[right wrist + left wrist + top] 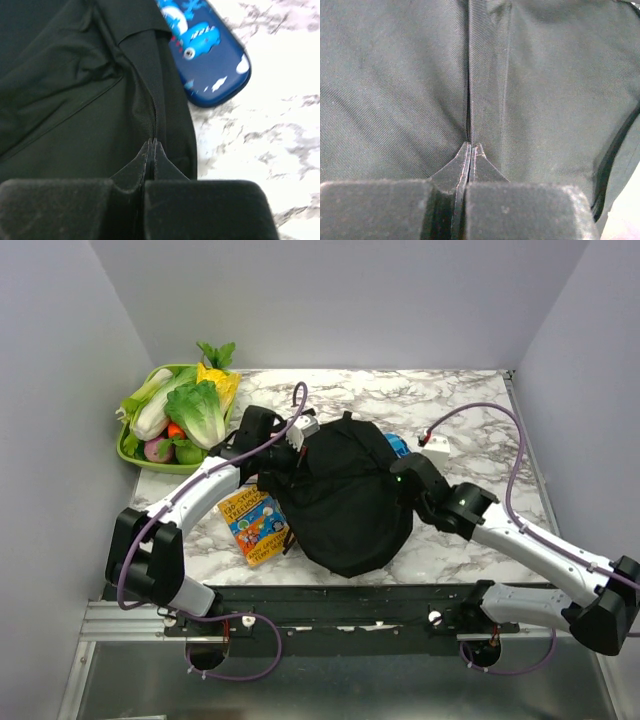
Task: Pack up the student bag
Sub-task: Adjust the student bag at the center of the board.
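Bag (345, 495) fabric sits pinched in thin folds by left gripper (470, 150) and right gripper (151, 145); such shallow bites may slip when lifted, dropping it.

Student bag (345, 495), mid-table: plain black fabric, fine woven rib seen up close
Glasses case (210, 55), at the bag's right side: dark blue with lighter blue and white cartoon figures
Table (480, 405): white marble, grey veining
Book (255, 525), toward the near edge: yellow cover, blue and orange artwork
Tray (127, 455), far-left corner: lime green
Toy vegetables (190, 405) in it: green, white, yellow, bits of red and pink
Cables (518, 455): purple
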Controlling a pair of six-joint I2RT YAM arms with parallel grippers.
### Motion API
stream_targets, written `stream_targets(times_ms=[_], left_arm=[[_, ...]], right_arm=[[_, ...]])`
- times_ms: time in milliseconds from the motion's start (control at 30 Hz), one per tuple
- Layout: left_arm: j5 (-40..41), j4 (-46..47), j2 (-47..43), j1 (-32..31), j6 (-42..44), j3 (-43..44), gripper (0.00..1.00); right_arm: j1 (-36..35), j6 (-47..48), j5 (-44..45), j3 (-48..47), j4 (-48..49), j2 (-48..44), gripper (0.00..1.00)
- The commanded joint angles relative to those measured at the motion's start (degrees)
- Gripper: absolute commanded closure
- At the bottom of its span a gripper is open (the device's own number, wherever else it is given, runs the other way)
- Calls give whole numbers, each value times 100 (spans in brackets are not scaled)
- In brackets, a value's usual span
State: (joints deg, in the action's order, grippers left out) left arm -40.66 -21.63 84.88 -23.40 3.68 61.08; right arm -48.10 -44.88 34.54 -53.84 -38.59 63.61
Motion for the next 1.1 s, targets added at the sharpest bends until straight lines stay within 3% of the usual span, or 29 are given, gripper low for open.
stream_targets(times_ms=[0,67,100,133,167,200,233,333,400,433,533,667,867,1067], left_arm=[[-100,449,-481,72,-588,27,100],[84,537,-499,64,-597,-69,100],[172,545,-473,72,-588,-96,100],[251,572,-455,64,-588,-131,100],[374,572,-377,72,-588,-210,100],[384,555,-341,64,-588,-228,100],[375,389,-288,63,-527,-219,97],[384,20,-200,63,-404,-149,75],[410,-43,-366,63,-123,-210,61],[410,-130,-445,63,-44,-228,42],[244,-297,-639,63,115,-254,28],[243,-517,-832,63,247,-141,25],[339,-790,-1061,151,502,-8,16],[86,-746,-983,1240,115,167,10]], right_arm=[[528,910,527,-320,527,414,99],[810,1218,448,-276,781,555,99],[880,1280,448,-311,783,756,95],[968,1402,422,-328,783,871,72],[986,1421,430,-372,713,968,62],[986,1404,465,-485,634,1038,59],[978,1360,535,-539,546,1135,53],[952,1061,527,-715,185,1013,39],[873,912,510,-750,19,706,37],[698,902,422,-785,-8,609,37],[6,631,238,-882,-79,222,37],[-1147,-377,-61,-1215,-324,475,37],[-2651,-1328,-519,-1708,-325,1820,39],[-3478,-533,-335,-1990,657,2812,41]])
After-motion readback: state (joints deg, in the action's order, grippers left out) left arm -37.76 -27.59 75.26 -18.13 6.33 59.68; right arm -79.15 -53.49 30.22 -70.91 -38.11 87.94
